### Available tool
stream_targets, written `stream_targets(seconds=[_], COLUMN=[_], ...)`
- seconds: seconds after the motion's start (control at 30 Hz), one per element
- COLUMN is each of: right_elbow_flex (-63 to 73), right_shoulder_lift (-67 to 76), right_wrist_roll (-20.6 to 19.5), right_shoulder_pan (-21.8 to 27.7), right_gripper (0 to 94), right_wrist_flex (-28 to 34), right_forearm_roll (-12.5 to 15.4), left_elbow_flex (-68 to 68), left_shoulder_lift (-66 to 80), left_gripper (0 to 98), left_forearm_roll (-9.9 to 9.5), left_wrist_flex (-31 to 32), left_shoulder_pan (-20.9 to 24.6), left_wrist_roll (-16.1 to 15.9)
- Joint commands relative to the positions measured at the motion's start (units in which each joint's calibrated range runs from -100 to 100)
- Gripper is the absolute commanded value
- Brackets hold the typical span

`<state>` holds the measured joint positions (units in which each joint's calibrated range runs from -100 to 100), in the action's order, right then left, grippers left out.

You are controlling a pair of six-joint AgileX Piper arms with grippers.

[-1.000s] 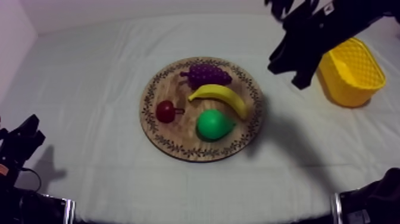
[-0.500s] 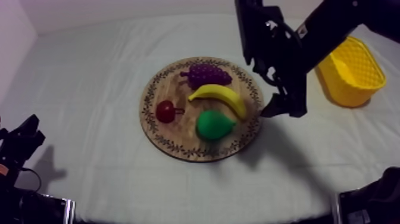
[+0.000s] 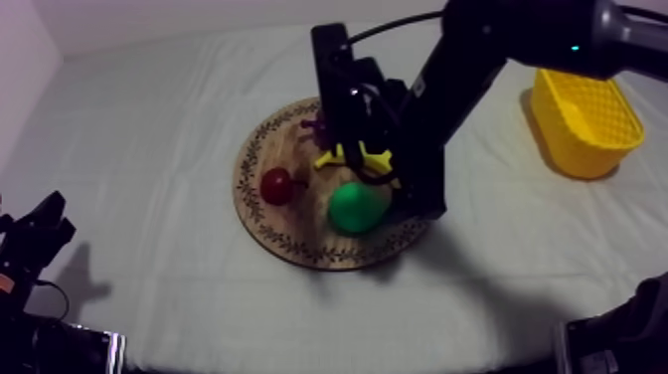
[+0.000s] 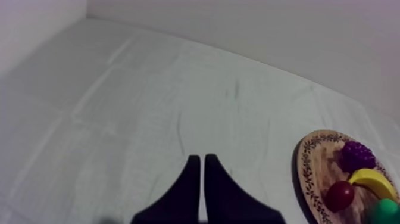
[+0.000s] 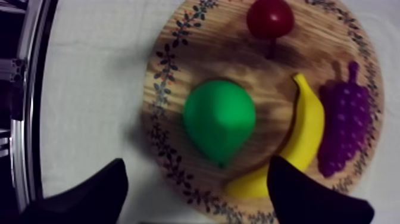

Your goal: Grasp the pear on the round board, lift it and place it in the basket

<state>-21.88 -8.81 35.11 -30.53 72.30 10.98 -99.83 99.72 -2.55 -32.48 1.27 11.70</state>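
The green pear (image 3: pixel 356 207) lies on the front part of the round wooden board (image 3: pixel 260 229), beside the banana (image 3: pixel 350 159). My right gripper (image 3: pixel 370 171) hangs over the board just above the pear, its arm reaching in from the upper right. From the right wrist the pear (image 5: pixel 219 119) sits between the two spread fingers (image 5: pixel 89 196), which hold nothing; that gripper (image 5: pixel 196 199) is open. The yellow basket (image 3: pixel 582 119) stands at the far right. My left gripper (image 3: pixel 35 239) rests low at the left, and in its wrist view (image 4: pixel 199 170) the fingers lie together.
A small red fruit (image 3: pixel 276 185) lies on the board's left part. The purple grapes (image 5: pixel 345 125) lie beyond the banana (image 5: pixel 303 137); my arm covers most of them from above. From the left wrist, the board (image 4: pixel 309 173) with its fruit lies off to the side on the cloth.
My right arm swung from beside the basket leftward and down to over the board. Its fingers have spread apart. The left arm and the fruit have not moved.
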Motion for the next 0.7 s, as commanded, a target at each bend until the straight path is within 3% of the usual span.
stream_targets(seconds=[0.0, 0.47, 0.67], right_elbow_flex=[0.93, 9.90, 12.11], right_shoulder_lift=[-3.28, -17.83, -21.30], right_wrist_roll=[0.01, -0.07, 0.50], right_shoulder_pan=[-0.32, -0.51, 0.31], right_gripper=[91.5, 88.1, 79.1], right_wrist_flex=[-0.22, -2.00, -1.87], right_forearm_roll=[-0.09, -0.22, -0.12], left_elbow_flex=[0.05, 0.05, 0.05], left_shoulder_lift=[0.02, 0.02, 0.02], left_gripper=[0.1, 0.1, 0.1], left_forearm_roll=[-0.01, -0.01, -0.01], left_wrist_flex=[-0.01, -0.01, -0.01], left_shoulder_pan=[0.00, 0.00, 0.00], left_wrist_roll=[0.00, 0.00, 0.00])
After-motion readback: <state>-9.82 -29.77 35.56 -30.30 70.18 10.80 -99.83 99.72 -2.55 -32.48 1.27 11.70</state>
